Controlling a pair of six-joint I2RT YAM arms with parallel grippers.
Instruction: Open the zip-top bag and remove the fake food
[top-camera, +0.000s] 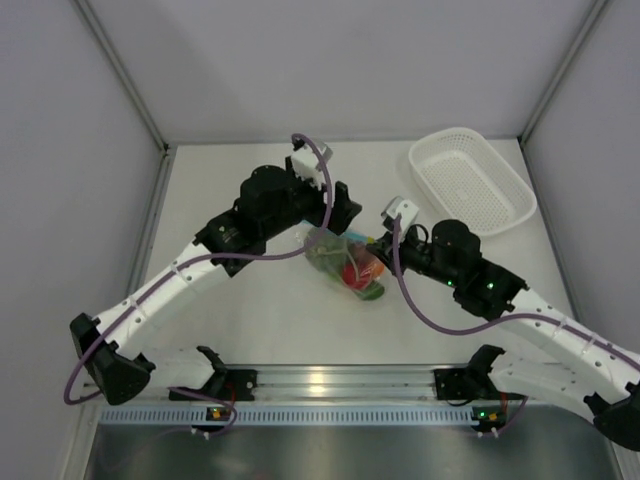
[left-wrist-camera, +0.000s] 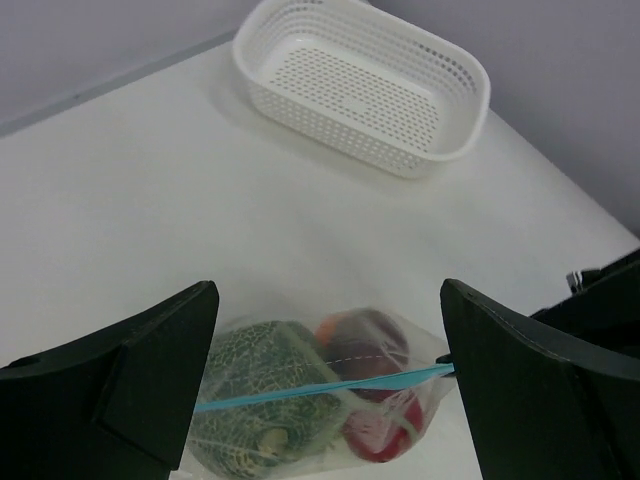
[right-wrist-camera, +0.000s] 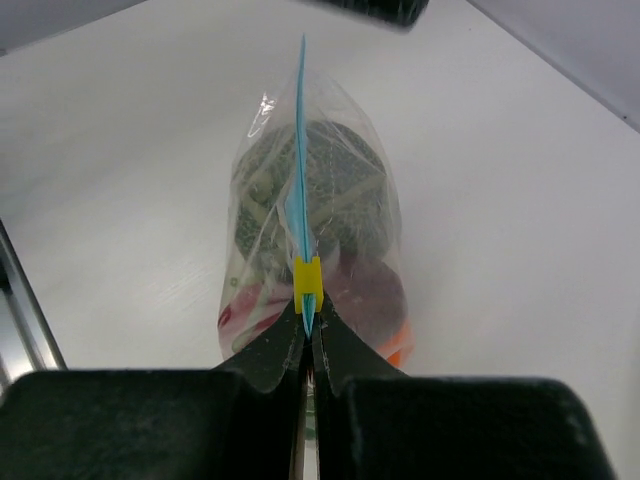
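The clear zip-top bag (top-camera: 345, 262) hangs from my right gripper above the table between both arms, its light blue zip strip (right-wrist-camera: 300, 170) on top with a yellow slider (right-wrist-camera: 307, 277). Inside show a grey-green melon (left-wrist-camera: 260, 390), a dark red piece (left-wrist-camera: 368, 345), a red ball (left-wrist-camera: 385, 435) and an orange piece (right-wrist-camera: 397, 352). My right gripper (right-wrist-camera: 308, 325) is shut on the near end of the zip strip, just behind the slider. My left gripper (left-wrist-camera: 330, 385) is open, its fingers to either side of the bag and apart from it.
A white perforated basket (top-camera: 470, 180) lies empty at the back right, also in the left wrist view (left-wrist-camera: 365, 85). White walls enclose the table on three sides. A metal rail (top-camera: 330, 380) runs along the near edge.
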